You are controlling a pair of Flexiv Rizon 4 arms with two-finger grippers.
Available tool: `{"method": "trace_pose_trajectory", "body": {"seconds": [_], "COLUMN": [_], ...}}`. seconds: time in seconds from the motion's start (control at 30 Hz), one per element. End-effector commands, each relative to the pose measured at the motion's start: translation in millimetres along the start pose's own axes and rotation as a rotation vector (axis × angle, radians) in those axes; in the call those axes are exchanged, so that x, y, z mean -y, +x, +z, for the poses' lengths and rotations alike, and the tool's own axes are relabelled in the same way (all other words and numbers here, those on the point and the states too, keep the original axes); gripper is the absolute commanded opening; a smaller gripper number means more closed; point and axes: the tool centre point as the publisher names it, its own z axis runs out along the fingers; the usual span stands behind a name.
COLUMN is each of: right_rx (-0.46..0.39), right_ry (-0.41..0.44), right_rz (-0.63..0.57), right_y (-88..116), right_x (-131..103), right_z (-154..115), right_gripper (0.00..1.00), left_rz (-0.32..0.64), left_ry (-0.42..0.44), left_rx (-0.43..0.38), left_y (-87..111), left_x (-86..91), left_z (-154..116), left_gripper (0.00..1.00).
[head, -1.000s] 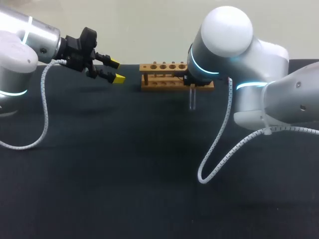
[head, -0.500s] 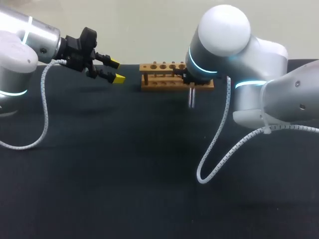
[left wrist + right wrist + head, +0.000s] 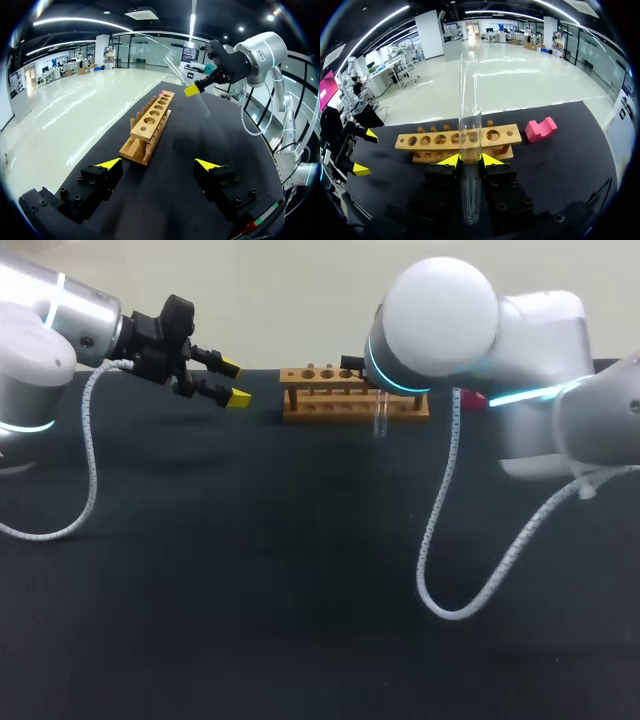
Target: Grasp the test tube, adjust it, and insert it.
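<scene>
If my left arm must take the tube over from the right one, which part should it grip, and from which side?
On the tube, probably the bare glass ahead of the right gripper, toward the open end: that stretch is long and free. The left gripper, open, should come from its own side, jaws across the tube, one on each side of the round wall, matching its tilt.

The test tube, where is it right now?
In the right wrist view, the test tube is held between the yellow tips of the right pincer, before the wooden rack. In the head view it hangs right of the middle, at the rack's near side.
</scene>
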Motion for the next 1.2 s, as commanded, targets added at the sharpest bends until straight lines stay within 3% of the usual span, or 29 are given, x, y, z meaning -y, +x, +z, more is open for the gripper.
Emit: {"method": "trace_pose_trajectory", "body": {"seconds": [0.03, 0.47, 1.2], "right_rx": [0.184, 0.366, 0.594], "right_ry": [-0.024, -0.041, 0.002], "right_rz": [-0.009, -0.028, -0.047], "right_y": [-2.2, -34.7, -75.0], "right_x": [4.5, -1.8, -14.0], "right_z": [-11.0, -24.9, -43.3], "right_gripper": [0.00, 0.00, 0.00], "left_rz": [0.003, 0.003, 0.003], "left_ry": [-0.001, -0.001, -0.001], "left_rx": [0.004, 0.004, 0.004], "left_y": [1.2, 1.2, 1.2], "left_x": [0.2, 0.2, 0.2], "left_z": [0.1, 0.1, 0.1], "left_gripper": [1.00, 1.00, 1.00]}}
